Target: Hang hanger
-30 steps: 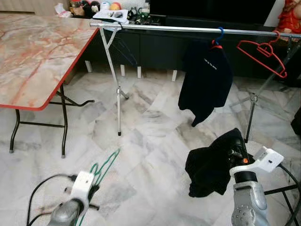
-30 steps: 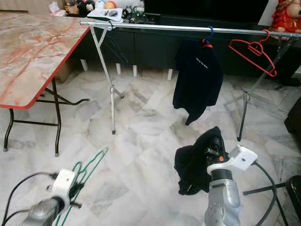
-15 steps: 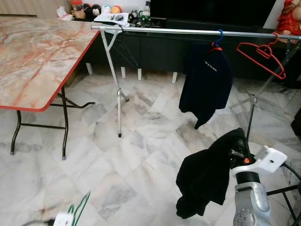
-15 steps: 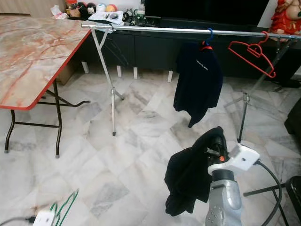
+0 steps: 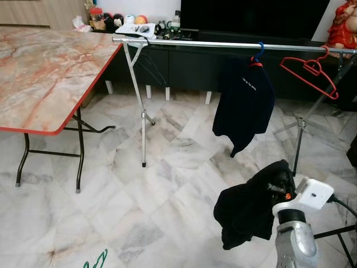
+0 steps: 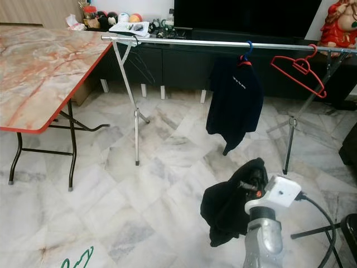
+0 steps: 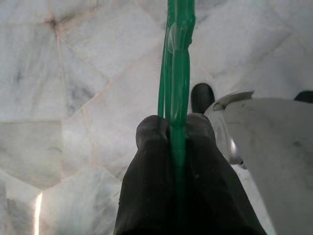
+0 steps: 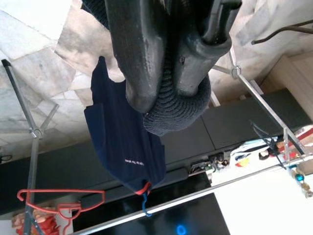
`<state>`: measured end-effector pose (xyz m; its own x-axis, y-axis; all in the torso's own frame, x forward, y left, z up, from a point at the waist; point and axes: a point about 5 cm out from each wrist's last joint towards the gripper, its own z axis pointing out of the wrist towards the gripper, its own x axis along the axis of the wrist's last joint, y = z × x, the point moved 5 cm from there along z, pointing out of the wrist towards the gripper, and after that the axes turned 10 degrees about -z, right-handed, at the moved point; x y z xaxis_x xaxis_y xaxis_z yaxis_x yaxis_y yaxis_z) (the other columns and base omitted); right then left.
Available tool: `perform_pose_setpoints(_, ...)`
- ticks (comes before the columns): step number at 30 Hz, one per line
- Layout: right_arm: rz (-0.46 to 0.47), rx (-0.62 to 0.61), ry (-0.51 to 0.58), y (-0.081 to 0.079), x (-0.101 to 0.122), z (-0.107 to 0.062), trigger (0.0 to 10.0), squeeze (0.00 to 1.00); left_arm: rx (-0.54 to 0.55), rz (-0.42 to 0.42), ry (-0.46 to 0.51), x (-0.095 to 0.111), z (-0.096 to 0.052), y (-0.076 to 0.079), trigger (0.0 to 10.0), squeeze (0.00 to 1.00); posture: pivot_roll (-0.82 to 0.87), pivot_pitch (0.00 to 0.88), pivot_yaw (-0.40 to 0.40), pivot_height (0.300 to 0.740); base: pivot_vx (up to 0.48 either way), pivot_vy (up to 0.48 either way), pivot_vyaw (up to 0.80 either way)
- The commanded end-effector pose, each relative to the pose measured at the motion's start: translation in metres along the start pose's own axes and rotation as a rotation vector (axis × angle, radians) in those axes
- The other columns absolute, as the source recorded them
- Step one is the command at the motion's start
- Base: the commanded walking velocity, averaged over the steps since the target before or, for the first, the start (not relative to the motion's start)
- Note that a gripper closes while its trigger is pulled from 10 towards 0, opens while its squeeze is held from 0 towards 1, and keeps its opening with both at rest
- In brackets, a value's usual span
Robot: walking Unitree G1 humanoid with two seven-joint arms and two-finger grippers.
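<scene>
Green plastic hanger [image 7: 176,73], thin and glossy, sits pinched between the left gripper [image 7: 175,128] fingers at frame bottom left; the right gripper [image 8: 168,95] clamps a black garment [image 5: 251,204] lower right.

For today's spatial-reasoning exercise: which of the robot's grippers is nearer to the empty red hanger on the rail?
Right. The right gripper, shut on the black garment, sits below the red hanger. The left gripper, clamping the green hanger, is low on the far side.
</scene>
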<state>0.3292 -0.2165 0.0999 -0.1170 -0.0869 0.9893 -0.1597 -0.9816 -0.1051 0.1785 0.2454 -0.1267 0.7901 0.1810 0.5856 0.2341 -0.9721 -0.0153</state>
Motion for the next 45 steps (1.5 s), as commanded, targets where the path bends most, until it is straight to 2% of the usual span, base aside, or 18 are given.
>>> perform_pose_setpoints(1, -0.011, 0.005, 0.077, -0.006, 0.019, 0.002, 10.0, 0.00, 0.012, 0.016, -0.054, -0.015, -0.003, -0.006, 10.0, 0.00, -0.02, 0.057, -0.007, 0.740, 0.000, 0.480, 0.00)
perform_pose_setpoints(10, -0.041, -0.005, 0.089, -0.005, 0.022, 0.003, 10.0, 0.00, 0.002, 0.013, -0.074, -0.017, -0.002, -0.002, 10.0, 0.00, -0.02, 0.052, -0.006, 0.740, 0.000, 0.480, 0.00)
perform_pose_setpoints(21, -0.078, -0.003, 0.109, -0.009, 0.028, 0.006, 10.0, 0.00, -0.009, 0.009, -0.072, -0.013, 0.000, 0.002, 10.0, 0.00, -0.03, 0.081, -0.003, 0.740, 0.000, 0.480, 0.00)
perform_pose_setpoints(33, -0.106, -0.017, 0.106, -0.006, 0.029, 0.010, 10.0, 0.00, -0.019, 0.016, -0.080, -0.011, 0.001, 0.005, 10.0, 0.00, -0.04, 0.102, 0.001, 0.740, 0.000, 0.479, 0.00)
perform_pose_setpoints(45, -0.130, -0.001, 0.116, -0.009, 0.034, 0.014, 10.0, 0.00, -0.014, 0.002, -0.093, -0.017, 0.000, 0.006, 10.0, 0.00, -0.04, 0.116, -0.007, 0.740, 0.000, 0.477, 0.00)
